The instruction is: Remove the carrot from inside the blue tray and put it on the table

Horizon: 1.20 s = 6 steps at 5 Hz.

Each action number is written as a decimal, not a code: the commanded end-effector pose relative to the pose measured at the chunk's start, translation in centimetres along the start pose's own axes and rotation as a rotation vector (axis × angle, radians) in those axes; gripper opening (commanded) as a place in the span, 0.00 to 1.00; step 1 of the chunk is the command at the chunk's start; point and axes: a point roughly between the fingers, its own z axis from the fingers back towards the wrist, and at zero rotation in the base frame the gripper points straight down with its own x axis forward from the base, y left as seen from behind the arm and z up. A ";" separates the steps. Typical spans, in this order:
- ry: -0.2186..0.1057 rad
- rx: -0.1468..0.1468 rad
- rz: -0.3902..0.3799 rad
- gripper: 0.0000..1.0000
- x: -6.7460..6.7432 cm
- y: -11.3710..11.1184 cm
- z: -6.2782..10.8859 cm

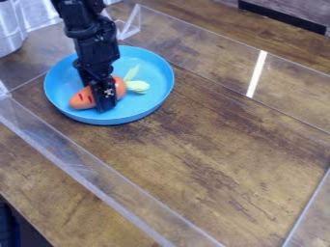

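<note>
The scene was evenly and fairly brightly lit from overhead. The glossy covering on the desk (219, 145) threw back a long white streak of glare (257, 73) at upper right, with fainter pale reflections running along the clear panel edges at lower left. The black arm cast only a soft, short shadow into the blue tray (149, 69), darkening the dish beneath it. The picture was small and coarse, so fine detail around the fingers (103, 95) stayed smeared, and the far corners looked soft
</note>
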 end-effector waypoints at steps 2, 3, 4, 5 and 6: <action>-0.047 0.046 0.027 0.00 0.4 1.7 1.6; -0.045 0.054 0.024 0.00 0.7 1.6 1.9; -0.043 0.063 0.021 0.00 0.9 1.5 2.3; -0.042 0.074 0.018 0.00 1.3 1.2 2.9; -0.041 0.084 0.015 0.00 1.6 1.0 3.5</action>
